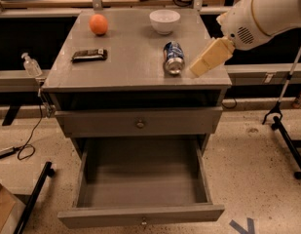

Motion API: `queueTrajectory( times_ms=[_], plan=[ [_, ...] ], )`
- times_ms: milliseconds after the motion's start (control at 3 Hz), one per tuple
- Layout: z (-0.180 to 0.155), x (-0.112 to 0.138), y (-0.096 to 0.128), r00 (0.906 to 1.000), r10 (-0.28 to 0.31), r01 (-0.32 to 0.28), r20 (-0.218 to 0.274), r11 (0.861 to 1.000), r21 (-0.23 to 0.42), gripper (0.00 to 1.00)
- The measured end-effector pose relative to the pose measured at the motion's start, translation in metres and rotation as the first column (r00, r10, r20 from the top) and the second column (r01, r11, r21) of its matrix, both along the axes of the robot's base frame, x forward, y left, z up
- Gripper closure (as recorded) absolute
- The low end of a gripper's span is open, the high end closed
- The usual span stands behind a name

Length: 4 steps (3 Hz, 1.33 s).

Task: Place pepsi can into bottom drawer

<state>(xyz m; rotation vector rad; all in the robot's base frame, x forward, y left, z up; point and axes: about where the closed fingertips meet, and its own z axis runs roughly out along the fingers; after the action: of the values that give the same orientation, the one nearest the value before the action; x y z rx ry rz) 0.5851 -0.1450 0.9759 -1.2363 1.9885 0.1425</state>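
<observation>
Orange, white bowl and dark bar on the cabinet top, none blocking. Pepsi can lies on its side just beside my gripper, not touching. The gripper is empty; can't tell whether it's open or closed. Bottom drawer open.

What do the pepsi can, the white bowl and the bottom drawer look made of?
Pepsi can: thin metal, likely aluminium; glossy blue print, silvery end. White bowl: smooth and white, ceramic or plastic, cannot tell. Bottom drawer: flat matte grey panels, painted wood or metal, unclear. The gripper hovers close beside the can.
</observation>
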Motion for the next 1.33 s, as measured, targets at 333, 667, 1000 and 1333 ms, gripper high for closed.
queueTrajectory(
  times_ms=[333, 667, 1000, 1333],
  plan=[
    [-0.015, 0.031, 0.017, 0.9978, -0.066, 0.066, -0.002, 0.992, 0.11, 0.0],
    [-0.035, 0.062, 0.027, 0.9915, -0.125, 0.13, -0.035, 0.975, 0.179, 0.0],
    [-0.06, 0.099, 0.034, 0.9803, -0.182, 0.195, -0.077, 0.954, 0.228, 0.0],
    [-0.078, 0.121, 0.035, 0.9728, -0.205, 0.226, -0.108, 0.943, 0.246, 0.0]
  ],
)
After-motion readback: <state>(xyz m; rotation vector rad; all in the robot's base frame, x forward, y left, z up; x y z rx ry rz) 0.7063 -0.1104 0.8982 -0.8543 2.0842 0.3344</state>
